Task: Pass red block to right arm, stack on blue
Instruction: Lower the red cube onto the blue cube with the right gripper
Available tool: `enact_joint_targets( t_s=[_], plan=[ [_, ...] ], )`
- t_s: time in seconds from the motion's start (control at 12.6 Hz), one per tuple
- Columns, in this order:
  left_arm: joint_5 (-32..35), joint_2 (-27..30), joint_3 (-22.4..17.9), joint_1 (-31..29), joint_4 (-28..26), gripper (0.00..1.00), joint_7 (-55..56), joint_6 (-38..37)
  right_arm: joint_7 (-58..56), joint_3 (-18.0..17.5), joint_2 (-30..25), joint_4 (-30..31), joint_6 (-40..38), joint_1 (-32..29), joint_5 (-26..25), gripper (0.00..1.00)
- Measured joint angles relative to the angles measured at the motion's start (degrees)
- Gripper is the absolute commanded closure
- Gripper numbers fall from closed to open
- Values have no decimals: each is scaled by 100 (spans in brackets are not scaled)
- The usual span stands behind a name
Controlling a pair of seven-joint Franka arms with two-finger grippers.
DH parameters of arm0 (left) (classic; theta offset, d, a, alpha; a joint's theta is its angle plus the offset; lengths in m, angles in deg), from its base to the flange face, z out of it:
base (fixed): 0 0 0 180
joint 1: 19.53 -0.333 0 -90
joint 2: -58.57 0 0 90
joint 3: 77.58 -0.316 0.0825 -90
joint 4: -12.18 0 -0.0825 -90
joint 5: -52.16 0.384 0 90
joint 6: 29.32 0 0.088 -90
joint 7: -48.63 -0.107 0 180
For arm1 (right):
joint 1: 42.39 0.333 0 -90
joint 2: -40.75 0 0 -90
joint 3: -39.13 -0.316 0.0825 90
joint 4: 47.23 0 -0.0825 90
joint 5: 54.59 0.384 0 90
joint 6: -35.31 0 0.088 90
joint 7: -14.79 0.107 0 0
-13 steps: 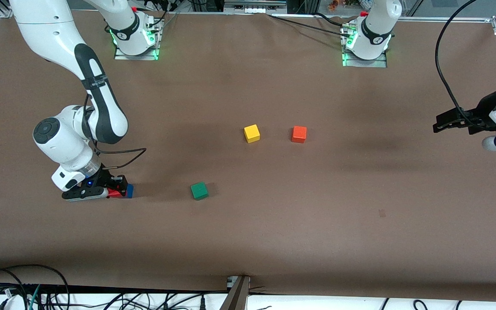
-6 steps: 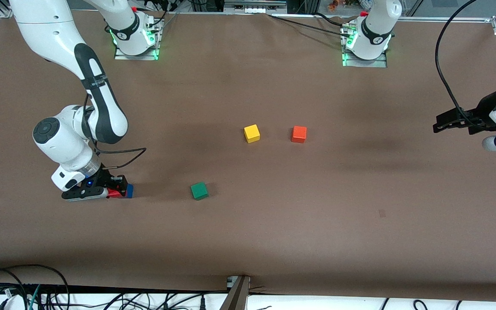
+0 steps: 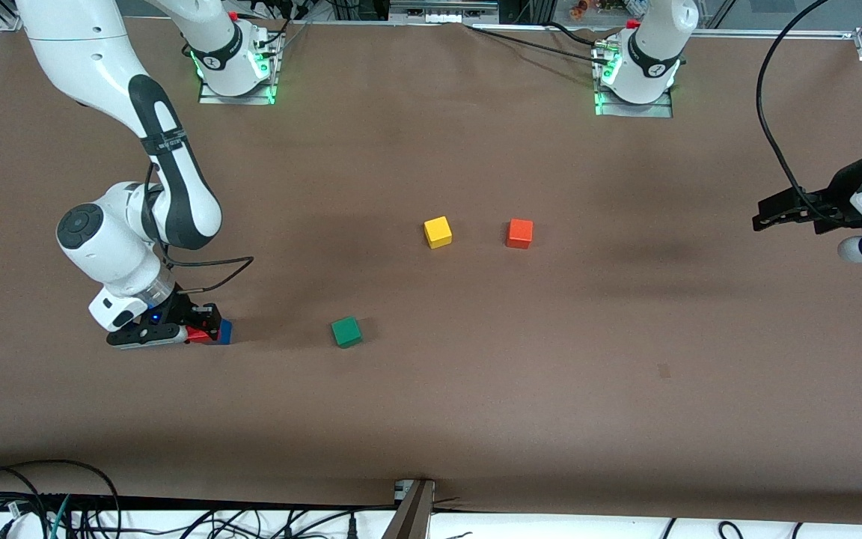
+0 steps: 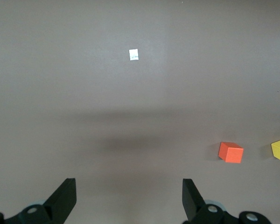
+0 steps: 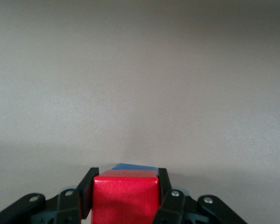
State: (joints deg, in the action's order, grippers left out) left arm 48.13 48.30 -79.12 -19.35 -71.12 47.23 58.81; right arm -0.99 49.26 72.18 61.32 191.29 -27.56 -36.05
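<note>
At the right arm's end of the table: right gripper (image 3: 203, 329) clamped on the red block (image 5: 125, 197), low over the blue cube (image 3: 225, 331).
Seating: red sits skewed; blue shows past its edge.
Left gripper (image 4: 128, 198): fingers spread, empty, waiting at its own end.
Risk: releasing off-centre could tip red off; retreating fingers may nudge blue.
</note>
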Motion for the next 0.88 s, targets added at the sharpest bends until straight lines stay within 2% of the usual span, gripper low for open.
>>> enact_joint_targets(
  t_s=[0.4,0.88],
  plan=[
    [0,0,-5,-2,0,0,0,0,3,3,-24,21,0,0,0,93],
    [216,0,-2,-2,0,0,0,0,6,15,-28,22,0,-8,0,95]
  ],
)
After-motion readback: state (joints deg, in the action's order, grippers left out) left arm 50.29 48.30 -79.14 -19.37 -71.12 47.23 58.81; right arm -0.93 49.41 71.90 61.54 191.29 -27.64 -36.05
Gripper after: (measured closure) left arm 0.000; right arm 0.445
